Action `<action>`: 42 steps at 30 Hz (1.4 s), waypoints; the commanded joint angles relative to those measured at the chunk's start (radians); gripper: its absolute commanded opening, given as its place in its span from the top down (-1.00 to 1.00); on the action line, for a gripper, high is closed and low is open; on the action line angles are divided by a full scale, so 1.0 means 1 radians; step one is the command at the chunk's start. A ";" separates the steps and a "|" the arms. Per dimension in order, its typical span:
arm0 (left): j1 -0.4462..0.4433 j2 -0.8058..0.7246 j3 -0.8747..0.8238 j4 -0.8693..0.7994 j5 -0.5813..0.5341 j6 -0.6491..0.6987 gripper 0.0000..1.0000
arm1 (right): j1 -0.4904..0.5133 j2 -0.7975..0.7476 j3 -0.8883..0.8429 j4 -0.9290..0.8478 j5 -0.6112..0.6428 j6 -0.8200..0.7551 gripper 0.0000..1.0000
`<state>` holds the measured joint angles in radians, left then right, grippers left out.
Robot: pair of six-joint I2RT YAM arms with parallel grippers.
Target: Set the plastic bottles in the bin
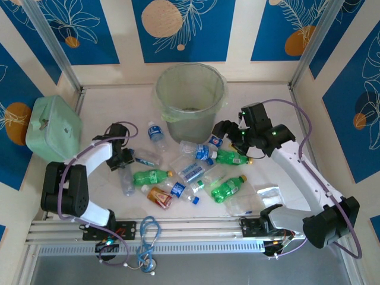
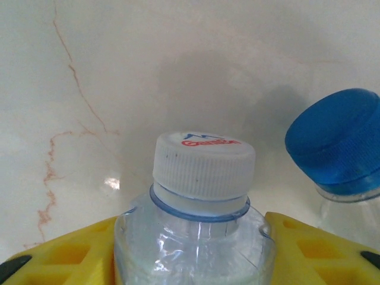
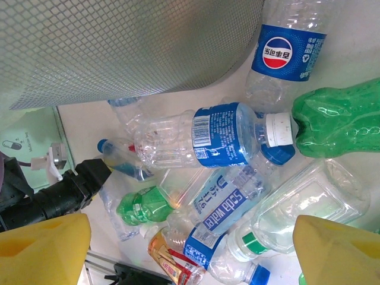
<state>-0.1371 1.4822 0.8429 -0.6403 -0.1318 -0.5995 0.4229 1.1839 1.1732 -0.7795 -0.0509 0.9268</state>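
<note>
Several plastic bottles lie in a pile in front of the bin [image 1: 161, 89]: green ones [image 1: 151, 177] [image 1: 228, 187], an amber one [image 1: 159, 197] and clear ones with blue labels [image 1: 199, 151]. My left gripper [image 1: 122, 157] is down at the pile's left edge. Its yellow fingers [image 2: 71, 255] press both sides of a clear bottle [image 2: 196, 237] with a white cap, which still lies on the table. A blue-capped bottle [image 2: 338, 142] lies beside it. My right gripper [image 3: 190, 252] hangs open over the pile next to the bin's wall [image 3: 119, 47], with nothing between its fingers.
A mint-green boxy case [image 1: 53, 127] stands at the far left against the wall. Flat clear plastic bags [image 1: 267, 193] lie at the pile's right side. Walls close in the table on three sides. Loose cables [image 1: 148, 237] hang over the front rail.
</note>
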 commanded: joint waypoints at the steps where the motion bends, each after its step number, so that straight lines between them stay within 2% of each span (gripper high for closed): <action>1: 0.018 -0.074 0.068 -0.078 0.003 0.009 0.12 | 0.032 -0.006 0.069 0.002 0.002 -0.043 -0.77; 8: 0.018 -0.203 0.330 -0.147 0.051 -0.013 0.11 | 0.138 0.024 0.192 0.056 -0.061 -0.129 -0.77; 10: 0.018 -0.220 0.404 -0.124 0.094 -0.037 0.11 | 0.171 0.046 0.232 0.073 -0.089 -0.148 -0.77; 13: 0.017 -0.235 0.487 -0.034 0.223 -0.088 0.11 | 0.221 0.090 0.303 0.086 -0.128 -0.178 -0.78; 18: 0.015 -0.235 0.515 0.277 0.526 -0.259 0.14 | 0.275 0.160 0.421 0.087 -0.157 -0.232 -0.79; 24: 0.002 -0.206 0.459 0.741 0.728 -0.602 0.15 | 0.276 0.231 0.552 0.076 -0.181 -0.276 -0.83; 30: -0.064 -0.151 0.439 1.094 0.790 -0.830 0.13 | 0.269 0.304 0.652 0.078 -0.219 -0.288 -0.86; 36: -0.150 -0.084 0.468 1.227 0.819 -0.902 0.12 | 0.257 0.354 0.722 0.073 -0.217 -0.302 -0.91; 42: -0.198 -0.019 0.484 1.349 0.825 -0.983 0.12 | 0.231 0.375 0.755 0.077 -0.236 -0.306 -0.90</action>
<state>-0.3195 1.4456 1.2896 0.5659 0.6670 -1.5173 0.6624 1.5532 1.8896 -0.6998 -0.2569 0.6453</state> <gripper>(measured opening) 0.476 0.952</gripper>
